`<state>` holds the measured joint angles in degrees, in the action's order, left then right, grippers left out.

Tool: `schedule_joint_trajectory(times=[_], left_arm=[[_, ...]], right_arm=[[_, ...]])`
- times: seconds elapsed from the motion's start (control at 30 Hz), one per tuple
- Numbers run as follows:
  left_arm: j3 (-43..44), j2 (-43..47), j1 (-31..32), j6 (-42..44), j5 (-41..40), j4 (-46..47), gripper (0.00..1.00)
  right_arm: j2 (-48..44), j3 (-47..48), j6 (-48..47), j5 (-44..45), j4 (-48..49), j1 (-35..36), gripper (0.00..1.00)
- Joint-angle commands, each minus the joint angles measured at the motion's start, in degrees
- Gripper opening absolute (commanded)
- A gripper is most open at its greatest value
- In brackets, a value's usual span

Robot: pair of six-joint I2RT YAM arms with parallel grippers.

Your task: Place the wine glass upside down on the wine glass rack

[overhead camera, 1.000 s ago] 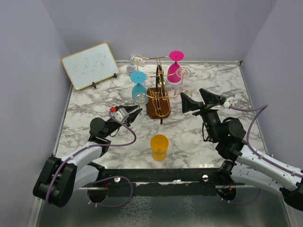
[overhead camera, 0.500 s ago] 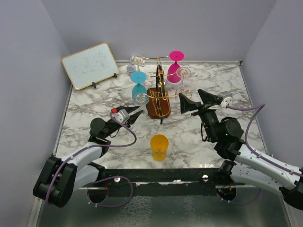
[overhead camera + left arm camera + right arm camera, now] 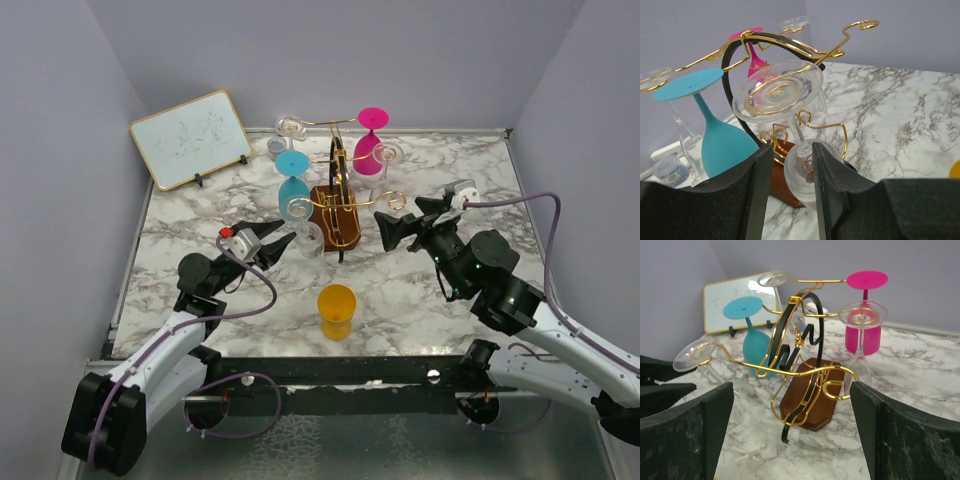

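The wine glass rack [image 3: 335,205] is a gold wire stand on a brown wooden block in the middle of the table; it also shows in the right wrist view [image 3: 810,390]. A clear wine glass [image 3: 777,95] hangs upside down from its near-left arm, somewhat tilted, and also shows in the top view [image 3: 299,210]. My left gripper [image 3: 285,240] is open by a narrow gap, and its fingertips [image 3: 765,165] are just short of the glass's bowl [image 3: 800,167]. My right gripper [image 3: 400,220] is wide open and empty, facing the rack from the right.
A blue glass [image 3: 292,180], a pink glass [image 3: 370,140] and two more clear glasses [image 3: 388,155] hang on the rack. An orange cup [image 3: 336,310] stands near the front edge. A whiteboard [image 3: 190,137] leans at the back left beside a small jar [image 3: 277,146].
My left arm has moved only a little and is still close to the hanging clear glass. My right gripper has turned and moved left and lower, closer to the rack.
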<state>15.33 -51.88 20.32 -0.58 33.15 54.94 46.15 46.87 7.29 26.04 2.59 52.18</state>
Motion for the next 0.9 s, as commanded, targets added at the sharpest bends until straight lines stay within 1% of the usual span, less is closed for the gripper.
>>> schedule_joint_trajectory(times=[0.0, 0.07, 0.17, 0.2, 0.23, 0.27, 0.33, 0.47, 0.57, 0.67, 0.73, 0.8, 0.87], left_arm=[[3.88, 7.87, -0.38, -0.31, -1.22, -17.31, 0.4], [6.01, 12.01, -0.35, 2.29, -0.41, -28.27, 0.41], [9.57, 17.49, -0.4, 7.3, -0.17, -43.81, 0.41], [11.32, 18.63, -0.33, 8.59, -0.67, -48.76, 0.41], [13.15, 19.51, -0.34, 10.0, -1.04, -53.92, 0.38], [15.13, 20.07, -0.3, 11.58, -1.38, -58.28, 0.35], [19.03, 20.36, -0.32, 13.68, -2.15, -65.95, 0.32], [27.05, 18.14, -0.3, 15.61, -1.8, -78.63, 0.32], [32.88, 13.0, -0.36, 17.29, 1.06, -88.02, 0.32], [37.68, 7.86, -0.29, 17.88, 2.31, -95.98, 0.3], [39.68, 6.58, -0.33, 19.91, 4.12, -99.52, 0.33], [41.54, 6.22, -0.36, 21.67, 6.18, -102.31, 0.4], [44.55, 4.55, -0.24, 27.28, 11.04, -109.61, 0.45]], right_arm=[[-4.84, 3.49, 4.62, -3.53, -16.67, 0.29, 0.99], [-5.03, 5.54, 5.29, -5.86, -21.42, 0.29, 0.99], [-2.36, 9.56, 5.86, -12.56, -30.89, 0.29, 0.99], [-1.09, 10.61, 6.04, -16.2, -33.53, 0.29, 0.99], [-0.2, 10.99, 6.68, -19.44, -35.38, 0.29, 1.0], [0.58, 11.04, 7.23, -22.32, -36.79, 0.29, 0.98], [1.33, 10.51, 8.8, -24.43, -38.77, 0.29, 0.96], [-0.78, 8.1, 9.76, -21.89, -38.83, 0.29, 0.99], [-1.85, 8.06, 9.77, -20.77, -38.21, 0.28, 1.0], [-1.69, 9.39, 10.51, -18.31, -41.04, 0.29, 1.0], [-2.18, 9.39, 11.42, -17.76, -42.2, 0.29, 1.0], [-3.02, 8.7, 12.57, -17.34, -42.68, 0.27, 1.0], [-3.73, 7.98, 14.3, -16.2, -43.19, 0.29, 0.99]])
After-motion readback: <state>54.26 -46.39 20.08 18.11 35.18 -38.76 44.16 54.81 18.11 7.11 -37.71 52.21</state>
